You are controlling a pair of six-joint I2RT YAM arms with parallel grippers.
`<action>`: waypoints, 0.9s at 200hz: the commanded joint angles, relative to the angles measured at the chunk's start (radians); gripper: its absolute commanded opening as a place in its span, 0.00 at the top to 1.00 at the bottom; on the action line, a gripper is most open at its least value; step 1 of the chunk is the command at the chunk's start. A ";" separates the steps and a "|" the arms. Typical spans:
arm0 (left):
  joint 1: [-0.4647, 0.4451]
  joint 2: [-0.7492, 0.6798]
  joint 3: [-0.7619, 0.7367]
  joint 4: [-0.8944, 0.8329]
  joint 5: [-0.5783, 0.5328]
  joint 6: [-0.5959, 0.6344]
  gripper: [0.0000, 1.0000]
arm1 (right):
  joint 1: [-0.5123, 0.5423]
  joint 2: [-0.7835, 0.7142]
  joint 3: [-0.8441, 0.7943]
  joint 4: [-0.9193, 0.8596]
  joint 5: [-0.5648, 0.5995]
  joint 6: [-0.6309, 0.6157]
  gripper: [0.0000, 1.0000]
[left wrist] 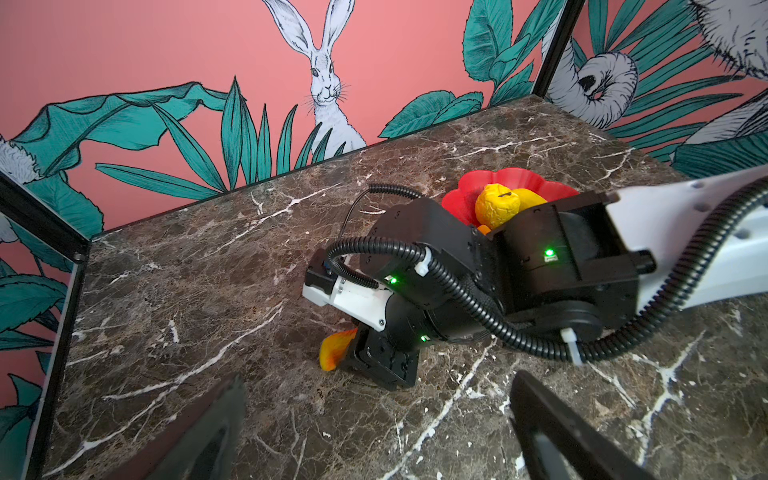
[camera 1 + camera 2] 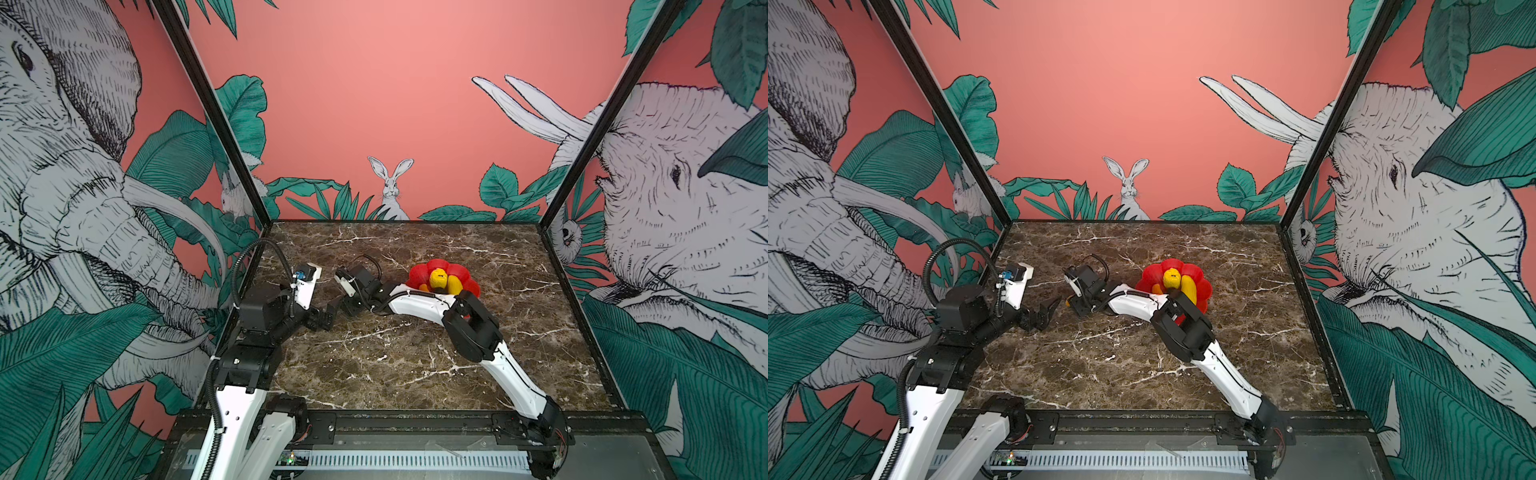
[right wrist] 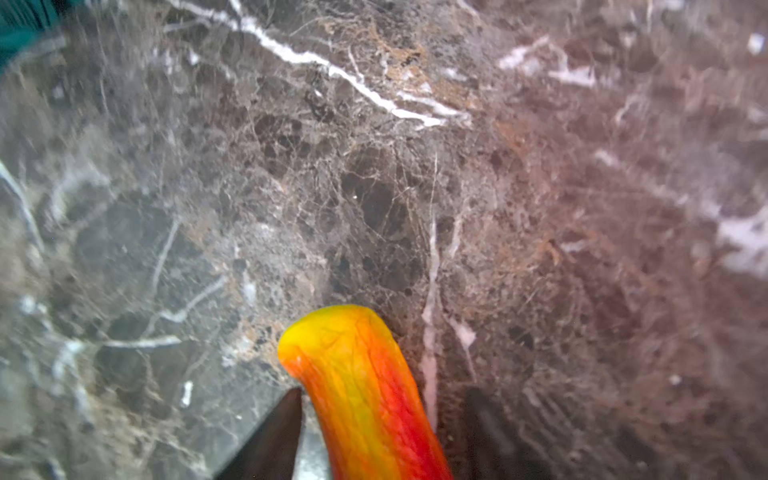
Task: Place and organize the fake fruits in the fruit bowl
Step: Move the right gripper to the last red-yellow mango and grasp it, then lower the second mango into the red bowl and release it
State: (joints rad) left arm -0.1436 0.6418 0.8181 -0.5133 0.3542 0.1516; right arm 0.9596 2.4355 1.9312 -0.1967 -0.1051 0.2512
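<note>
The red flower-shaped fruit bowl (image 2: 467, 276) (image 2: 1202, 279) (image 1: 461, 187) sits right of centre in both top views. It holds a bumpy yellow fruit (image 2: 437, 277) (image 1: 496, 203), a smooth long yellow one (image 2: 454, 285) (image 1: 528, 195) and an orange piece (image 2: 424, 287). My right gripper (image 2: 1072, 304) (image 3: 382, 399) reaches across to the left of the bowl, down at the marble. It is shut on an orange-red tapered fruit (image 3: 361, 386) (image 1: 334, 351) (image 2: 1066, 302), whose yellow end sticks out past the fingertips. My left gripper (image 2: 328, 316) (image 1: 374, 432) stands open and empty just left of it.
The right forearm (image 2: 419, 305) passes in front of the bowl's near rim and hides part of it. Black frame posts and printed walls close the marble table (image 2: 395, 374) on three sides.
</note>
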 commanded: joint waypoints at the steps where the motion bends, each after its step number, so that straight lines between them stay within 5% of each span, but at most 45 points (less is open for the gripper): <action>1: -0.001 -0.008 -0.004 -0.005 0.000 0.017 0.00 | -0.005 -0.020 0.008 -0.003 0.031 -0.005 0.56; 31: -0.001 -0.009 -0.005 -0.005 -0.001 0.017 0.00 | -0.008 -0.144 -0.099 0.009 0.062 -0.028 0.67; 112: -0.001 -0.007 -0.005 -0.005 0.004 0.016 0.00 | -0.119 -0.646 -0.538 -0.092 0.236 -0.018 0.71; 180: -0.001 -0.004 -0.005 -0.003 0.009 0.013 0.00 | -0.177 -0.727 -0.689 -0.191 0.302 -0.018 0.71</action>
State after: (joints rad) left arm -0.1436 0.6418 0.8181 -0.5140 0.3550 0.1516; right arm 0.7898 1.7046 1.2598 -0.3382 0.1608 0.2321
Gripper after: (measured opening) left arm 0.996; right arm 0.289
